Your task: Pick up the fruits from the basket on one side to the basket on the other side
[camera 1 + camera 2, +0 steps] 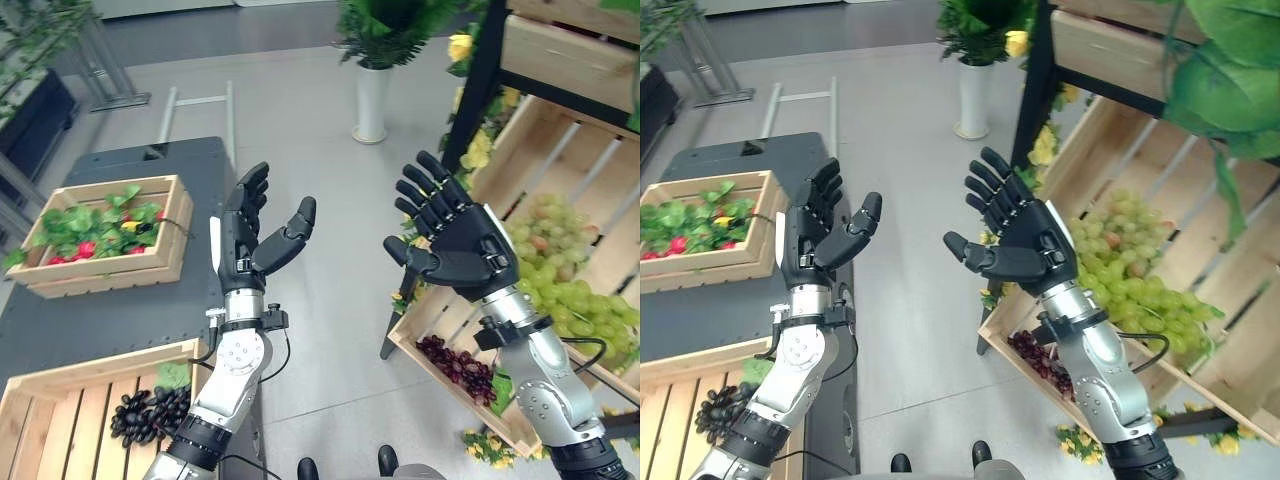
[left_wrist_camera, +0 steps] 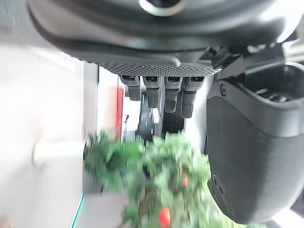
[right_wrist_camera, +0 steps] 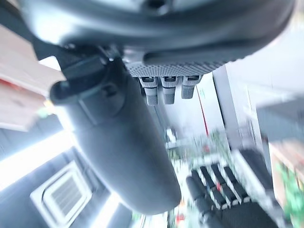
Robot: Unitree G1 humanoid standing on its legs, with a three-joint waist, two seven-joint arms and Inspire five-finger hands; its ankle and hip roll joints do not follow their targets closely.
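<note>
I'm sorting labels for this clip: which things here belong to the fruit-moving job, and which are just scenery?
Job:
dark grapes in the near left crate
dark red grapes
green grapes
right crate
left hand and right hand, both open, empty

Scenery:
crate of greenery
white vase with plant
yellow flowers

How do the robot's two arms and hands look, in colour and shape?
Both arms are silver-grey metal with dark joint rings. The left hand and the right hand are black, with segmented fingers and a thumb. The left hand bears a white strip along its side.

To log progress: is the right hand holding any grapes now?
No, the right hand is raised with open, empty fingers.
</note>
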